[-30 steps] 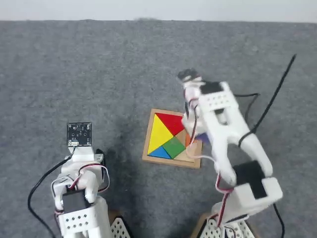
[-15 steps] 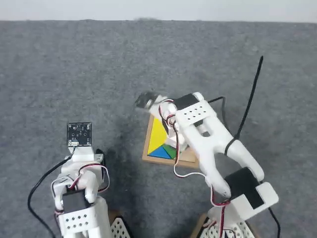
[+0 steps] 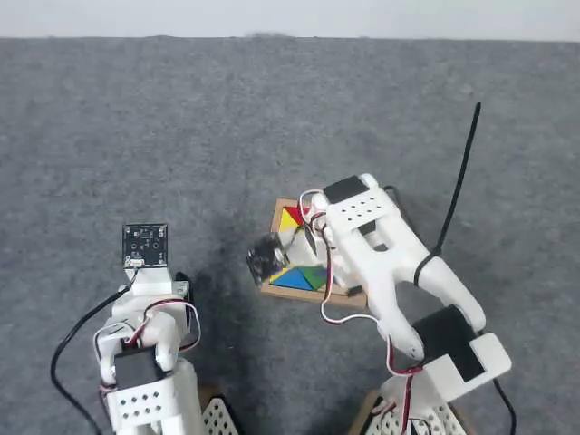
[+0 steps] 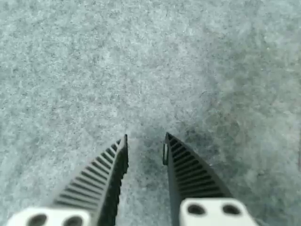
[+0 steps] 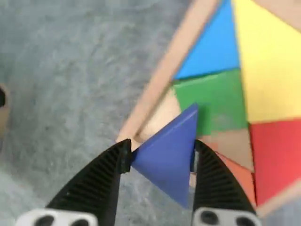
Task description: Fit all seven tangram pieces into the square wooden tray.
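Observation:
The square wooden tray (image 3: 288, 291) lies mid-table and holds yellow (image 5: 268, 61), red (image 5: 275, 155), green (image 5: 214, 101), light blue (image 5: 214, 49) and orange (image 5: 237, 176) pieces. My right gripper (image 5: 162, 150) is shut on a dark blue triangle (image 5: 167, 162). It hangs tilted over the bare wood at a corner of the tray (image 5: 164, 80), beside the green square. In the high view the right arm (image 3: 362, 227) covers much of the tray. My left gripper (image 4: 146, 137) is open over bare carpet, its arm (image 3: 145, 335) folded at the near left.
Grey carpet covers the whole table. A black cable (image 3: 458, 181) rises from the right arm. The arm bases stand at the near edge.
The right arm swung from the tray's far right edge to over its left side and lowered. Its wrist camera now sits at the tray's near left. The left arm kept still.

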Robot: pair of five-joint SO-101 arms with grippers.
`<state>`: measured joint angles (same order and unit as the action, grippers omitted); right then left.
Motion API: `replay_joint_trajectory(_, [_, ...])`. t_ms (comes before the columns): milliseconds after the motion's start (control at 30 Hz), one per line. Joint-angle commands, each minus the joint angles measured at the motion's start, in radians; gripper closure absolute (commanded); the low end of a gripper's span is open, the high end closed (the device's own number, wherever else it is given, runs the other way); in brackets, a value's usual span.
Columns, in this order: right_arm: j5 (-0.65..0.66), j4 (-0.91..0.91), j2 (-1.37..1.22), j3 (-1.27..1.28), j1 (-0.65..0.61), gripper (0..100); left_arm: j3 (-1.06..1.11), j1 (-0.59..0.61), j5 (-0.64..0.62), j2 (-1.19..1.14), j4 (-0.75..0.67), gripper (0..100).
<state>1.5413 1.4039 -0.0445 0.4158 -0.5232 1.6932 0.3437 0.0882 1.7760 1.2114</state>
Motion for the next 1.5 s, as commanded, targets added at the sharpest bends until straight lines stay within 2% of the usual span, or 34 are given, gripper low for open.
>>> replay_joint_trajectory(0, [0.097,0.005,0.053,0.015,0.008,86.9,-0.008,0.003,0.011,-0.002,0.006,88])
replay_joint_trajectory(300, [0.118,0.005,0.053,0.031,0.010,85.9,-0.008,0.003,0.011,-0.002,0.006,88])
replay_joint_trajectory(533, [0.118,-0.015,0.053,0.031,0.010,71.5,-0.008,0.003,0.011,-0.002,0.006,88])
replay_joint_trajectory(700, [0.110,-0.022,0.056,0.029,0.010,71.3,-0.008,0.003,0.011,-0.002,0.006,88])
replay_joint_trajectory(833, [0.046,-0.016,0.064,-0.006,0.016,71.3,-0.008,0.003,0.011,-0.002,0.006,88])
replay_joint_trajectory(967, [-0.212,-0.002,0.064,-0.103,0.018,75.7,-0.008,0.003,0.011,-0.002,0.006,88])
replay_joint_trajectory(1133, [-0.489,0.070,0.064,-0.199,0.018,99.0,-0.008,0.003,0.011,-0.002,0.006,88])
replay_joint_trajectory(1300, [-0.819,-0.001,0.147,-0.189,0.056,99.2,-0.008,0.003,0.011,-0.002,0.006,88])
replay_joint_trajectory(1467, [-0.964,-0.147,0.438,0.037,0.133,99.1,-0.008,0.003,0.011,-0.002,0.006,88])
